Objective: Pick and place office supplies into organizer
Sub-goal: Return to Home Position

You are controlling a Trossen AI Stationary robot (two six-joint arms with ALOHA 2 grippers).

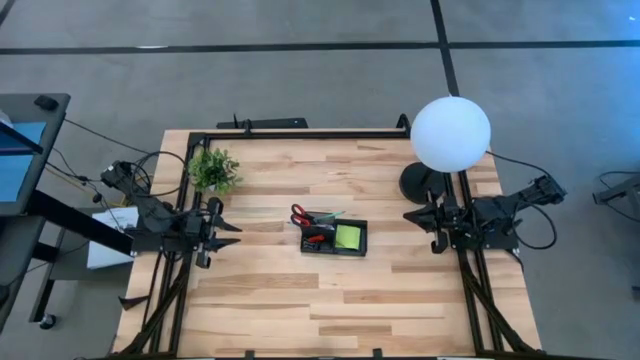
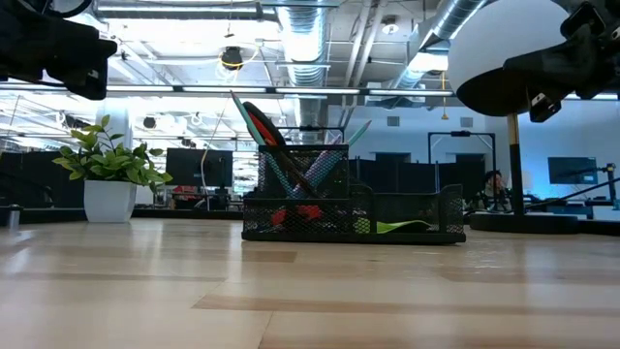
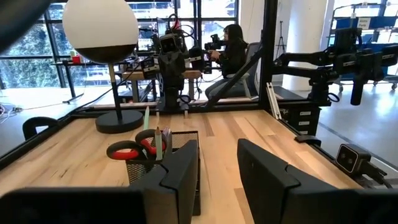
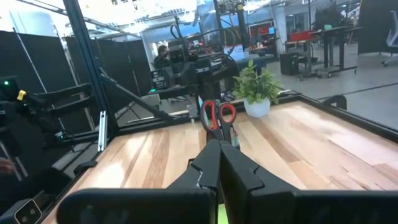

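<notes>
The black mesh organizer [image 1: 334,238] stands at the middle of the table. Red-handled scissors [image 1: 301,215] and thin pens [image 2: 291,170] stand upright in its taller section, and a lime-green sticky-note pad [image 1: 348,237] lies in a low compartment. My left gripper [image 3: 217,168] waits at the table's left edge, level and open, pointing toward the organizer with nothing between its fingers. My right gripper [image 4: 219,162] waits at the right edge, level and shut on nothing, also facing the organizer.
A white globe lamp [image 1: 450,133] on a black base [image 1: 420,182] stands at the far right, close to my right gripper. A small potted plant [image 1: 213,170] sits at the far left. Bare wood lies all around the organizer. A person [image 3: 235,50] sits beyond the table.
</notes>
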